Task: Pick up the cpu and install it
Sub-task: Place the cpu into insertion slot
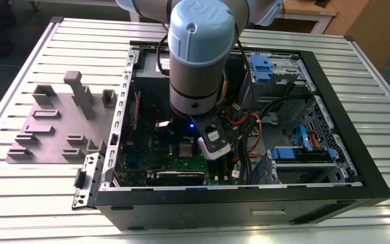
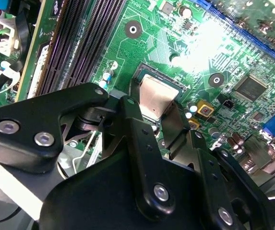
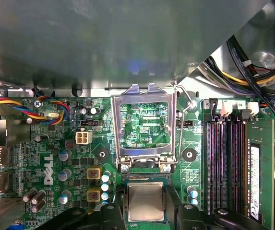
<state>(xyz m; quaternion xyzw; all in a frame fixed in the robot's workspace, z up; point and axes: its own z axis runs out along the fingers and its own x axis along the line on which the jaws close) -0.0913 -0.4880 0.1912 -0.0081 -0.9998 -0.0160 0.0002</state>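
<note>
One pincer (image 2: 155, 115) | astride cpu (image 3: 146, 201) on motherboard (image 3: 41, 153) | latch frame (image 3: 119, 129) raised | clenched or released: cannot tell

Bright light falls on the ribbed silvery metal table (image 1: 79, 51), while the open black computer case (image 1: 181, 208) lies shadowed inside. In the second wrist view, white glare washes out part of the green circuit board (image 2: 142, 52).

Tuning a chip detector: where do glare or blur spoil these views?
Second wrist view: white glare washes out the green board near the cpu. First wrist view: a hazy, unfocused grey surface. Exterior view: inside the case it is dim.
</note>
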